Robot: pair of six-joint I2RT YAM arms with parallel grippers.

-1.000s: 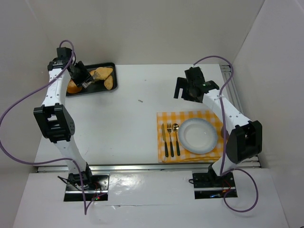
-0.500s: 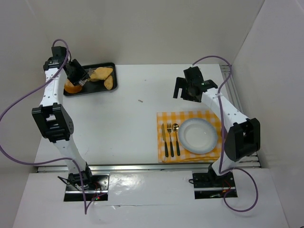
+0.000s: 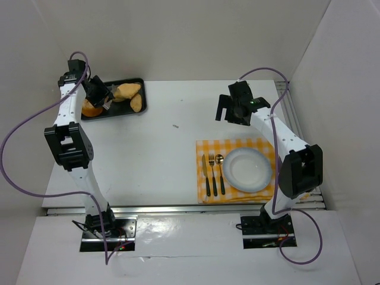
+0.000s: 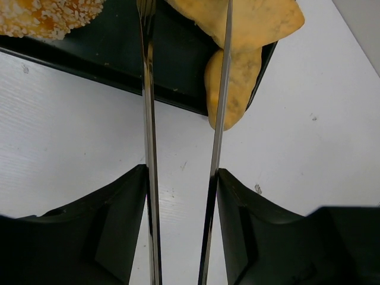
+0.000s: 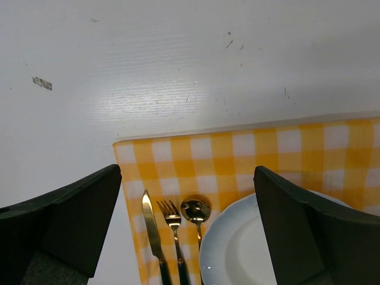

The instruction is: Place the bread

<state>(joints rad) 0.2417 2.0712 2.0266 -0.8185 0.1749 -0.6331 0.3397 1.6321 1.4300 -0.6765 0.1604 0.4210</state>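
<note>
White table (image 3: 160, 154), plain white walls (image 3: 196, 35)

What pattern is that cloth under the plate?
Yellow-and-white checks; the placemat shows best in the right wrist view.

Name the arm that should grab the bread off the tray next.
Left. The left gripper holds tongs that reach over the bread on the black tray. The right gripper hangs open near the checked cloth and plate, far across the table from the tray.
</note>
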